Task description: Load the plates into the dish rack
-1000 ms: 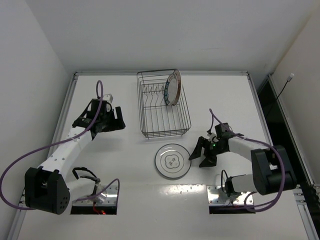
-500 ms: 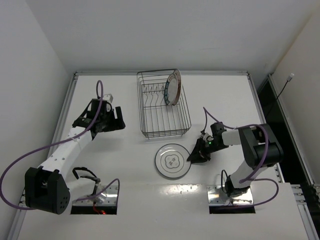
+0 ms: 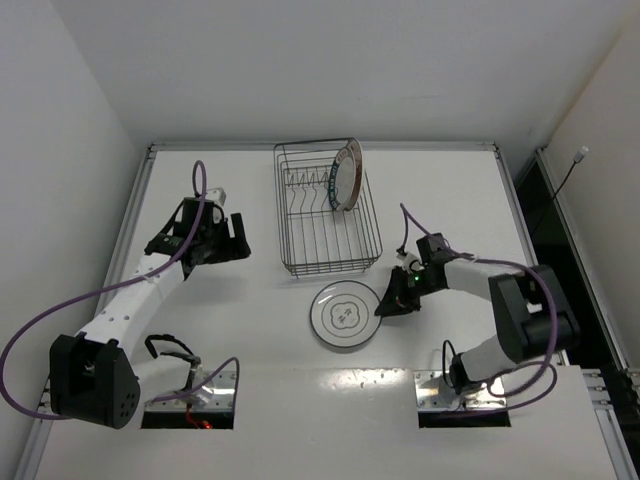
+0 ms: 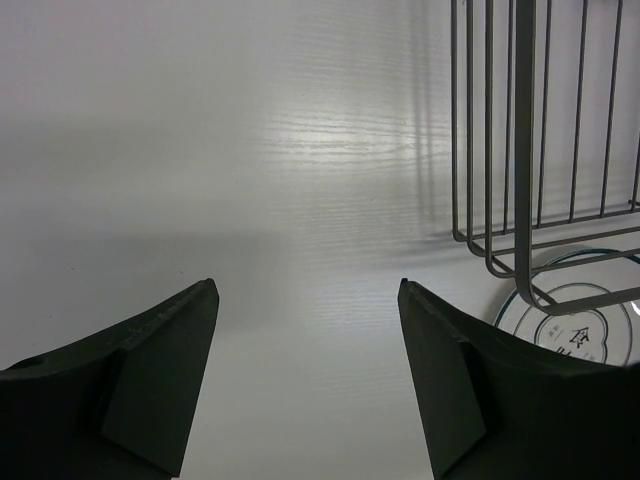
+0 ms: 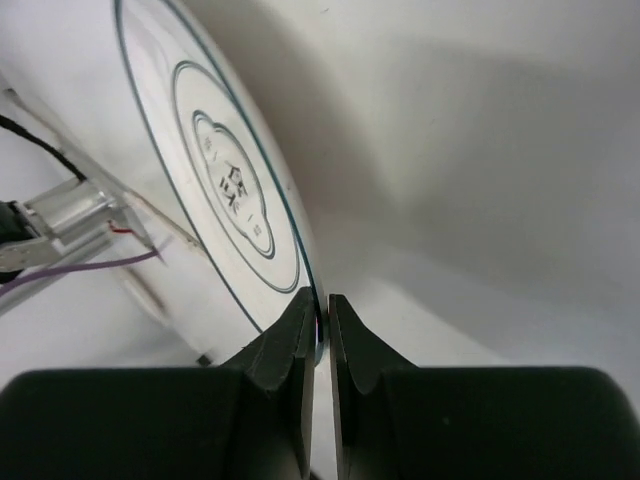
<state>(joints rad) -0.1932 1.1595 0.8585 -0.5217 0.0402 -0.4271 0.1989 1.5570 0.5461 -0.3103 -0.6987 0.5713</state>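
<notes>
While both arms are reaching over it, table [image 3: 450,190]: filling the frame and carrying everything.
Dish rack [image 3: 328,210]: sitting at upper centre.
Ringed plate [image 3: 346,316]: lying just below the rack at centre frame, its right rim being pinched.
Blue-rimmed plate [image 3: 346,175]: standing on edge in the rack's upper right corner.
Left gripper [image 3: 235,238]: hovering left of the rack, fingers spread wide, gripping nothing.
Right gripper [image 3: 388,305]: pressing both fingers onto the ringed plate's rim.
</notes>
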